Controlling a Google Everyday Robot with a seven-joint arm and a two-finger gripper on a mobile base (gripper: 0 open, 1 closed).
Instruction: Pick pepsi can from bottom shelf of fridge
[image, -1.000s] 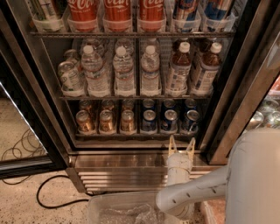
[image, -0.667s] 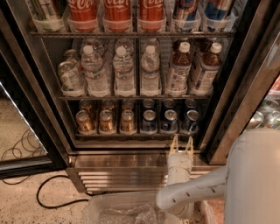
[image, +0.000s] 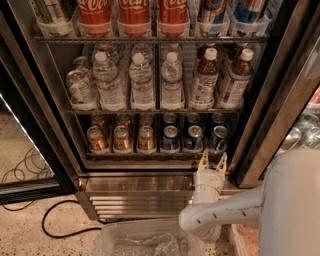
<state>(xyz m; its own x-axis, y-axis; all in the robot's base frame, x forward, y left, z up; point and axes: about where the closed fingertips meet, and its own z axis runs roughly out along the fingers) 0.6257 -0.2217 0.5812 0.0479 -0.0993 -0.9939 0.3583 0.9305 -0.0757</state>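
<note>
The fridge (image: 55, 100) stands open in front of me. On its bottom shelf (image: 150, 154) several dark-blue pepsi cans stand at the right, with a front row at the left (image: 171, 139), the middle (image: 194, 138) and the right (image: 218, 138). Gold-brown cans (image: 121, 139) stand at the left of the same shelf. My gripper (image: 212, 159) is open, pointing up into the fridge just below the shelf's front edge, under the rightmost pepsi can. It holds nothing.
Water bottles (image: 142, 80) and tea bottles (image: 205, 77) fill the middle rack, red Coca-Cola cans (image: 134, 15) the top. Below is the ribbed steel base panel (image: 135, 195). A clear plastic bin (image: 150, 240) sits on the floor, a black cable (image: 55, 220) at the left. The glass door (image: 295, 100) is at the left.
The gripper has moved slightly up and to the right, closer to the bottom shelf's front edge. The cans have not moved.
</note>
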